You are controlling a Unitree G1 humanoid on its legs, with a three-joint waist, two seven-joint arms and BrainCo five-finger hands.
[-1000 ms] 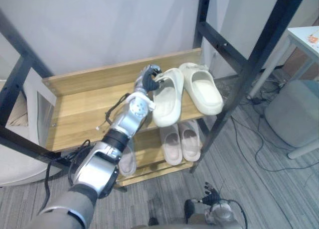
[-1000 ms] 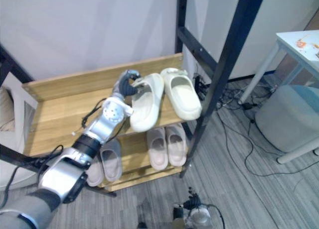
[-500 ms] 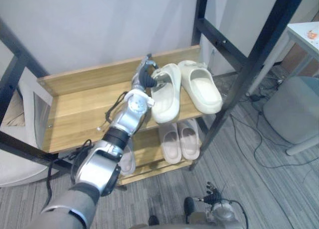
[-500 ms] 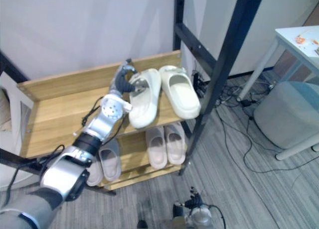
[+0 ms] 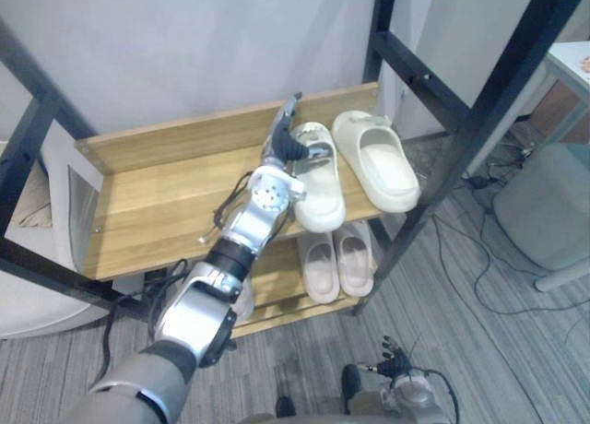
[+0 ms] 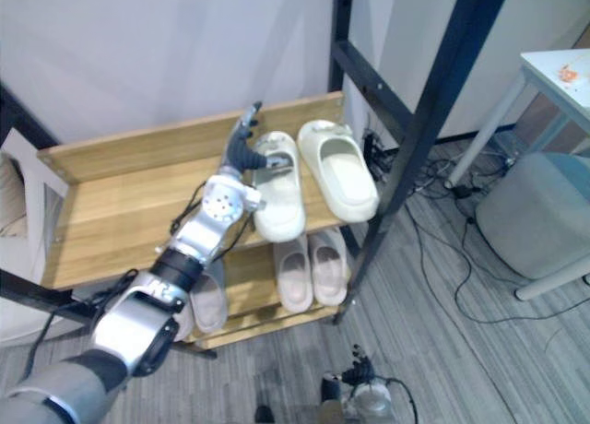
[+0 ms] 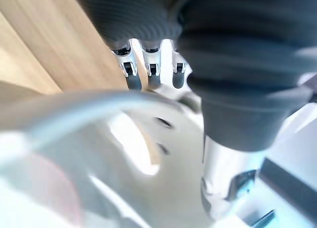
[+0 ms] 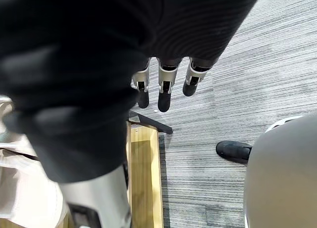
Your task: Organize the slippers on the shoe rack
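Partly, left hand [image 5: 288, 146] hides cream slipper [image 5: 323, 198].

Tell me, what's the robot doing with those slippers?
The robot is tidying a wooden shoe rack. Its left hand, fingers straight, rests against a cream slipper on the upper shelf. That slipper lies right beside its matching slipper. A pinkish pair sits on the shelf below. The right hand hangs open low down, holding nothing.
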